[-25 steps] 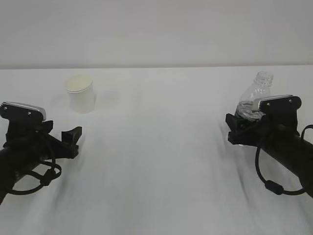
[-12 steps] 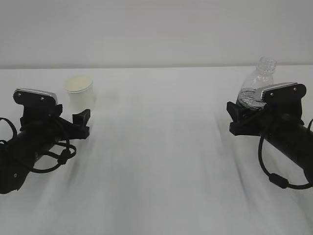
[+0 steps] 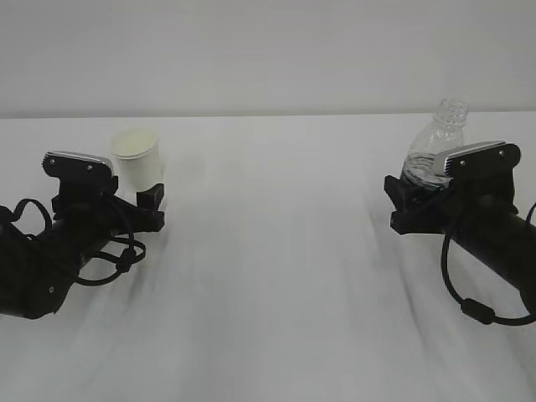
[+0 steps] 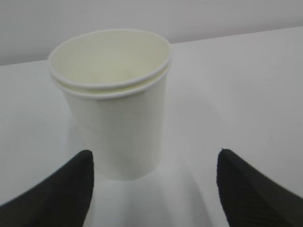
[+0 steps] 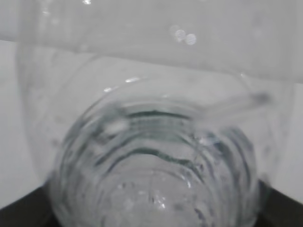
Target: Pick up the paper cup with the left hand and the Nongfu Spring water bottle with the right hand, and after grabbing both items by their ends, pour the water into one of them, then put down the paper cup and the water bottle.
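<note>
The off-white paper cup (image 3: 136,157) stands upright on the white table at the back left. My left gripper (image 3: 144,199) is open just in front of its base. In the left wrist view the cup (image 4: 118,113) sits nearer the left fingertip (image 4: 80,175), and neither finger touches it. On the right, my right gripper (image 3: 423,197) is shut on the bottom end of the clear, uncapped water bottle (image 3: 429,155), which leans neck-up and away. The ribbed bottle (image 5: 156,156) fills the right wrist view, with the right gripper (image 5: 151,210) at its base. I cannot make out the water clearly.
The white table (image 3: 276,251) stretches between the two arms and ends at a pale wall behind. Black cables loop under both arms, at the left (image 3: 109,264) and at the right (image 3: 469,306).
My left gripper has moved forward and to the right, up to the cup's base, still open. The right gripper has risen slightly with the bottle in it.
</note>
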